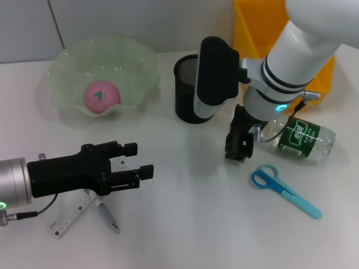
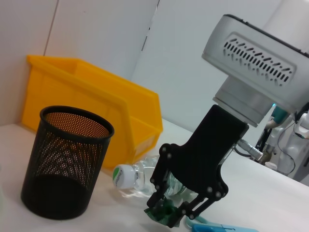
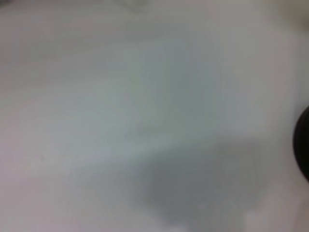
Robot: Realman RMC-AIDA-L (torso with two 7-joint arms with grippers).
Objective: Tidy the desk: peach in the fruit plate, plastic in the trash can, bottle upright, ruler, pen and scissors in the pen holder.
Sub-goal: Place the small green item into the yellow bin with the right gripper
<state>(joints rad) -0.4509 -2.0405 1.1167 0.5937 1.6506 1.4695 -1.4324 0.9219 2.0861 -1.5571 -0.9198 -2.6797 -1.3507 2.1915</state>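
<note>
The bottle (image 1: pixel 300 138) lies on its side on the tabletop (image 1: pixel 190 224) beside the right gripper (image 1: pixel 238 147), fingers partly open around a small dark green object; light, slippery, best gripped mid-body.

Blk wire-mesh pen holder (image 2: pixel 66 162); glossy yellow plastic trash can (image 2: pixel 99 108); clear plastic bottle (image 1: pixel 300 137).
</note>
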